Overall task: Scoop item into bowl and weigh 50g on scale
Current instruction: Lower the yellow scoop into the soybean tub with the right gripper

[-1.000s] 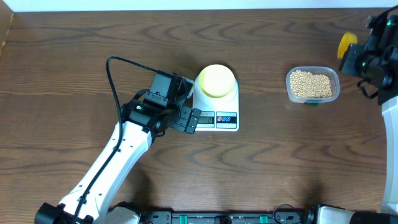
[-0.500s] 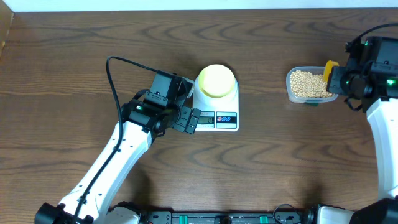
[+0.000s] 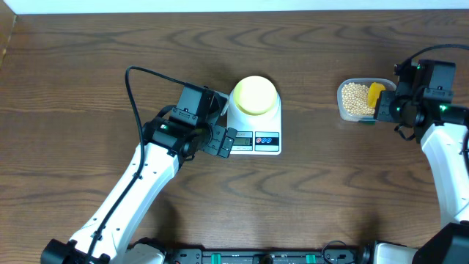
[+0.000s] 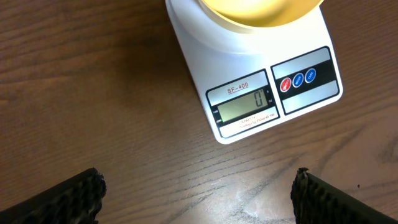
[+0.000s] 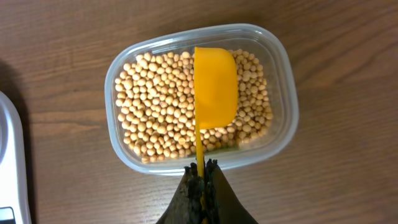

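Observation:
The beige beans (image 3: 355,97) (image 5: 155,109) lie heaped in a clear plastic tub (image 3: 344,110) (image 5: 283,74) at the right. My right gripper (image 3: 386,106) (image 5: 202,171) is shut on the handle of a bright yellow scoop (image 3: 375,95) (image 5: 214,87), whose cup hangs over the beans inside the tub. The pale-yellow bowl (image 3: 254,94) (image 4: 249,12) stands on the white scale (image 3: 272,132) (image 4: 205,56); its display (image 4: 244,106) reads 0. My left gripper (image 3: 220,139) (image 4: 199,196) is open and empty, just left of the scale's front edge.
The left arm's black cable (image 3: 132,95) loops above the wooden table (image 3: 330,191). The table's far edge (image 3: 220,7) runs along the top.
My right arm has swung left from the table's right edge, carrying the yellow scoop over the tub of beans. The left arm, bowl and scale have not moved.

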### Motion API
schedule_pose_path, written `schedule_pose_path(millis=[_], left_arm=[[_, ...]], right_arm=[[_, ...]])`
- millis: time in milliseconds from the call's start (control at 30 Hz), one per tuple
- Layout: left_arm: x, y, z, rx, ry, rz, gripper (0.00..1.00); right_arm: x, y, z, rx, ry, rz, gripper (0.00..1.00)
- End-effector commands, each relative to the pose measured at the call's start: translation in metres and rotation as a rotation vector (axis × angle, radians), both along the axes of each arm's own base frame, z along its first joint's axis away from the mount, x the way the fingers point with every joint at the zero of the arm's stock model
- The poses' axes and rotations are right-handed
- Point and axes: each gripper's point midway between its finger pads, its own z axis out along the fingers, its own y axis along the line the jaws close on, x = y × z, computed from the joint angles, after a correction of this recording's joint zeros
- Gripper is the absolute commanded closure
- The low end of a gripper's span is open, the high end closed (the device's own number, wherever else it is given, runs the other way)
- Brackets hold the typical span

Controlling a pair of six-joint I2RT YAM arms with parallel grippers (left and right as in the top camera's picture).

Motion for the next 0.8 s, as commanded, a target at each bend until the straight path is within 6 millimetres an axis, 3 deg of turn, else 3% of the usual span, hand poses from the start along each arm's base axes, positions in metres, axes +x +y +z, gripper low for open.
schedule_pose_path(millis=[0,533,767], left_arm=[[0.000,0.000,0.001,0.010,-0.006,-0.012,0.02],[0.000,0.000,0.001,0.010,-0.006,-0.012,0.02],[0.000,0.000,0.001,0.010,-0.006,-0.012,0.02]], right_arm=[[-0.003,0.006,-0.012,0.022,0.005,0.025,0.99],[-0.010,0.027,-0.029,0.184,0.036,0.007,0.99],[-0.010,0.035,-0.027,0.282,0.035,-0.006,0.99]])
